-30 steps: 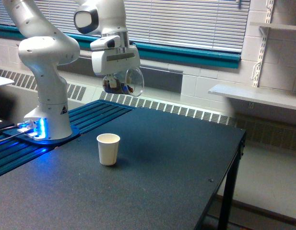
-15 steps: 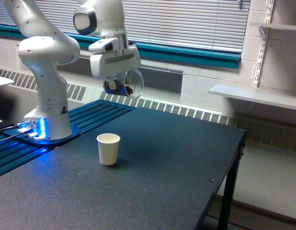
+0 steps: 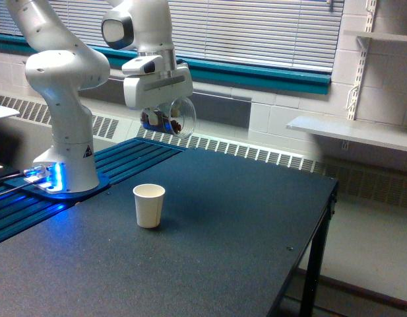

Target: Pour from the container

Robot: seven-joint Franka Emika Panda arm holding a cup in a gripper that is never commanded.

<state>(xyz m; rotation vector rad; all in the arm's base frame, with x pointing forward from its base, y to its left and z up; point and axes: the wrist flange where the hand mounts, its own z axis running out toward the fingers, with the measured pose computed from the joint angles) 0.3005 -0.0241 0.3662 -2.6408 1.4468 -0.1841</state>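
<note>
A: Where is the small clear rounded container [image 3: 175,117] with the brown bits in it?

B: Up in the air, clamped in the white gripper [image 3: 158,113] of the white robot arm [image 3: 64,72]. It is tipped on its side, mouth turned toward the exterior view's right, with the brown granular bits [image 3: 165,122] lying against its lower wall.

A: So the gripper is closed on it?

B: Yes, the container sits pinched under the gripper body, with the fingers themselves mostly hidden behind it.

A: And what stands below?

B: A white paper cup [image 3: 149,205], upright on the dark speckled counter [image 3: 210,251], open end up. The container hangs well above it and somewhat toward the exterior view's right; the two are well apart.

A: Anything falling between them?

B: I cannot make out any bits in the air.

A: Where is the arm mounted?

B: Its base [image 3: 66,176] stands at the exterior view's left on a blue ribbed panel [image 3: 134,155], with a blue light [image 3: 56,176] glowing low on it. Behind are window blinds [image 3: 256,30], a teal sill [image 3: 256,74] and a white wall shelf [image 3: 351,132] at the exterior view's right.
</note>
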